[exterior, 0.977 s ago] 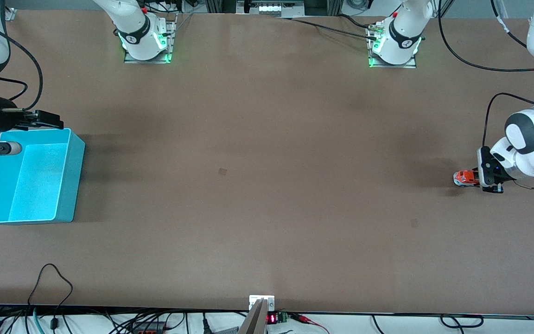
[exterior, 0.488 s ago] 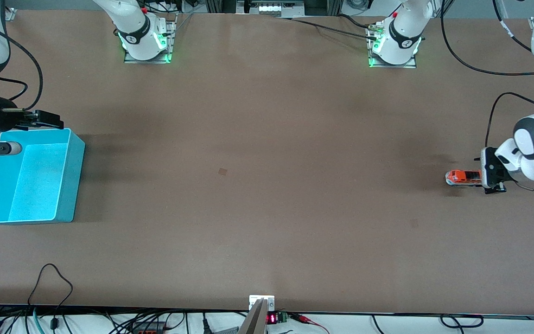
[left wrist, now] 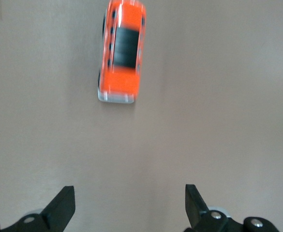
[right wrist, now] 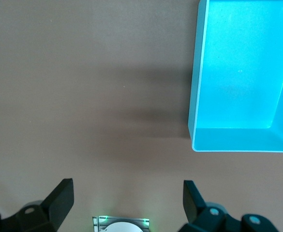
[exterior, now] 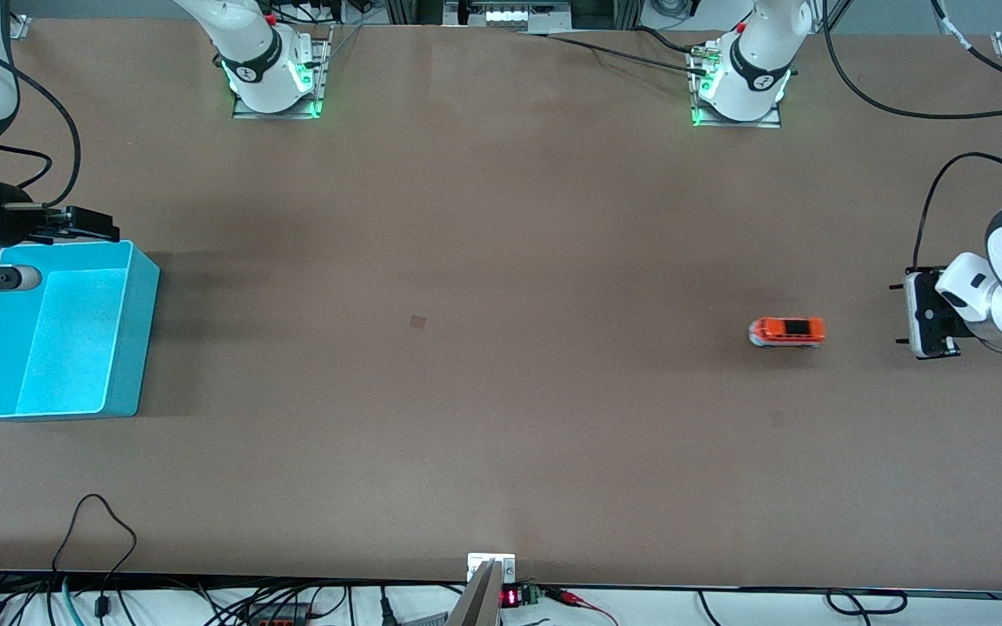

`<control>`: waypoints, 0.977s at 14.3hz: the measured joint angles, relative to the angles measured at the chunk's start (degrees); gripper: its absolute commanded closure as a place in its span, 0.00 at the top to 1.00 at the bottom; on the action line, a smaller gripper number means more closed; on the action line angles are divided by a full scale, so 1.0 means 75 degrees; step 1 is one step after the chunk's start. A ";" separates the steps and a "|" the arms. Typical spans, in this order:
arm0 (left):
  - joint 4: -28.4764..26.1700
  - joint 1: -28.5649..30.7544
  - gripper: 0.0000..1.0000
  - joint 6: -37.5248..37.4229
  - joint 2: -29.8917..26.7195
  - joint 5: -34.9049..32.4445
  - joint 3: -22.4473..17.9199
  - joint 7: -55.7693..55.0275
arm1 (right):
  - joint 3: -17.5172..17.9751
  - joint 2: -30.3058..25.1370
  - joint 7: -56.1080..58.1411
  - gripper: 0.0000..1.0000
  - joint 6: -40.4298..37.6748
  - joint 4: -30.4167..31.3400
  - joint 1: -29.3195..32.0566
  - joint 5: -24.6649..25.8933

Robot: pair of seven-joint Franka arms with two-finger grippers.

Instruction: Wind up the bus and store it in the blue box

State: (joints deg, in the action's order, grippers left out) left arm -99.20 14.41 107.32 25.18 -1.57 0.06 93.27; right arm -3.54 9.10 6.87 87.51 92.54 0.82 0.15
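The small orange bus (exterior: 786, 331) with a black roof panel stands free on the brown table near the left arm's end, and it looks blurred in the left wrist view (left wrist: 122, 48). My left gripper (exterior: 899, 314) hangs open and empty a short way from the bus, toward the table's end; nothing lies between its jaws (left wrist: 129, 193). The blue box (exterior: 143, 339) sits empty at the right arm's end (right wrist: 238, 72). My right gripper (exterior: 88, 226) waits open and empty above the table beside the box's corner (right wrist: 126, 191).
Both arm bases (exterior: 275, 83) (exterior: 740, 87) stand at the table's edge farthest from the front camera. A small dark mark (exterior: 418, 322) shows mid-table. Cables and a small display unit (exterior: 510, 596) line the nearest edge.
My left gripper opened and let go of the bus, then drew back toward the table's end. The bus rolled away toward the right arm's end. The right arm stayed still.
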 measured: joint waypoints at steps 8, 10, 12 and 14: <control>0.1287 -0.1143 1.00 -0.2459 -0.0728 -0.0148 0.0029 -0.3836 | 0.0000 0.0001 0.0000 1.00 -0.0003 0.0000 0.0001 0.0000; 0.1778 -0.1458 1.00 -0.3031 -0.0773 -0.0392 0.0037 -0.4671 | 0.0000 0.0001 0.0000 1.00 -0.0004 0.0000 0.0003 0.0000; 0.2126 -0.1691 1.00 -0.3377 -0.1014 -0.0448 0.0034 -0.5572 | -0.0002 0.0001 0.0000 1.00 -0.0008 -0.0001 0.0004 0.0000; 0.2228 -0.1858 1.00 -0.3576 -0.1467 -0.0454 0.0034 -0.6660 | -0.0003 0.0002 0.0000 1.00 -0.0011 -0.0001 0.0005 0.0000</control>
State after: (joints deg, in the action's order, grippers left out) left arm -82.49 0.47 80.50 14.18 -4.98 0.32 43.31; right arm -3.56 9.12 6.87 87.43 92.53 0.86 0.15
